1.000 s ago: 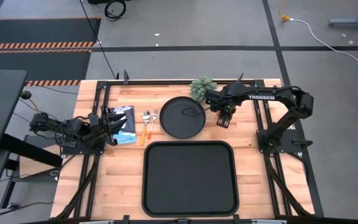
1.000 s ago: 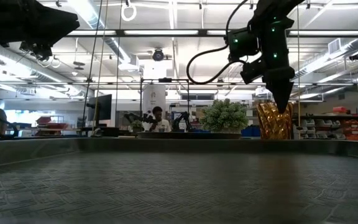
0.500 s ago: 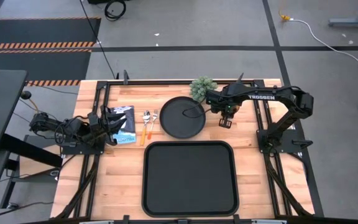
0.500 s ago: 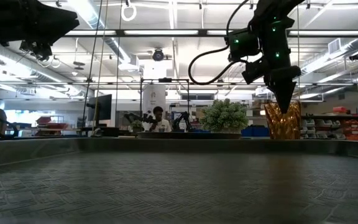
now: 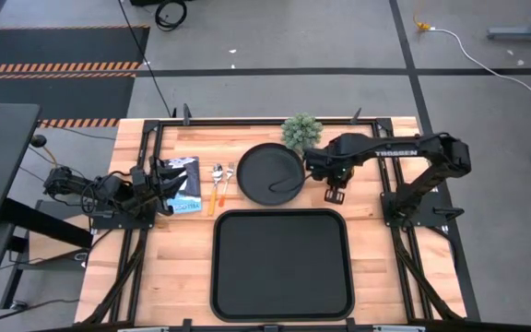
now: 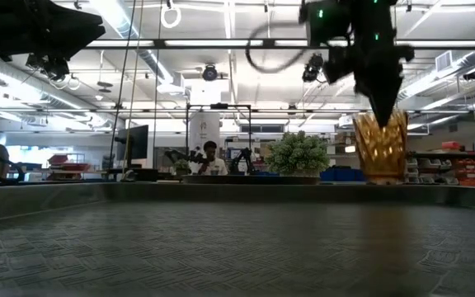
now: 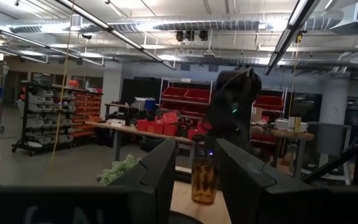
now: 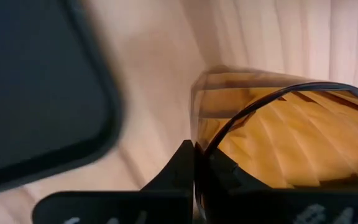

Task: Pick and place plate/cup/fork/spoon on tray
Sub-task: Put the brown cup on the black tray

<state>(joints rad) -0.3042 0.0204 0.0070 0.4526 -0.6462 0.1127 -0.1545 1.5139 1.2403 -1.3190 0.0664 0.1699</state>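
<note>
Amber cup (image 6: 381,147) held over the bench (image 5: 182,249), right gripper (image 5: 334,187) clamped on its rim, just beside the plate (image 5: 270,172), behind the tray (image 5: 281,263). Left gripper (image 5: 164,184) parked far left, fingers apart.

floor: grey concrete (image 5: 275,37) with dark seams, plus hazard-striped black mats (image 5: 58,65) on the left
ceiling: long strip lights (image 6: 221,43), ducting and pipes (image 7: 166,25) overhead, pretty bright
shelving: racks full of red bins (image 7: 185,99), another rack unit (image 7: 42,121) along the far wall
furniture: long workbench (image 7: 129,129) in the room behind
people: someone seated way back (image 6: 211,157)
cable: white lead (image 5: 468,46) lying on the floor
</note>
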